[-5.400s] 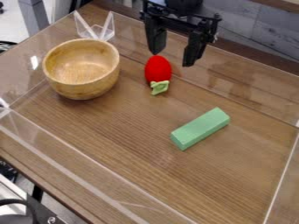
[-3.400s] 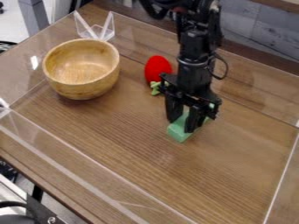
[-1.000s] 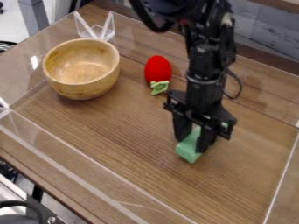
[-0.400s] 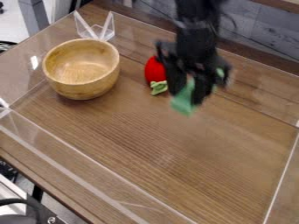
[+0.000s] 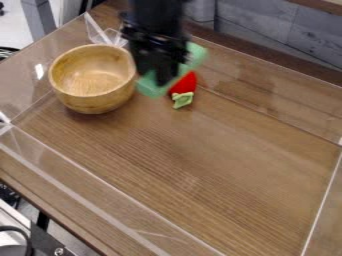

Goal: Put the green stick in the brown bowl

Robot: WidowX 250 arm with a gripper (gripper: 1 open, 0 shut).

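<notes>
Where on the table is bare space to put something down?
The wooden table is bare across the front and right. It is crowded at the back left, where the brown bowl, gripper holding the green stick, and strawberry toy gather.

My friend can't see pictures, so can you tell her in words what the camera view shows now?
A robot hand holds a green stick in the air, between a brown bowl on its left and a red strawberry toy partly hidden behind it. The empty bowl and toy sit on a wooden table with clear walls.
</notes>
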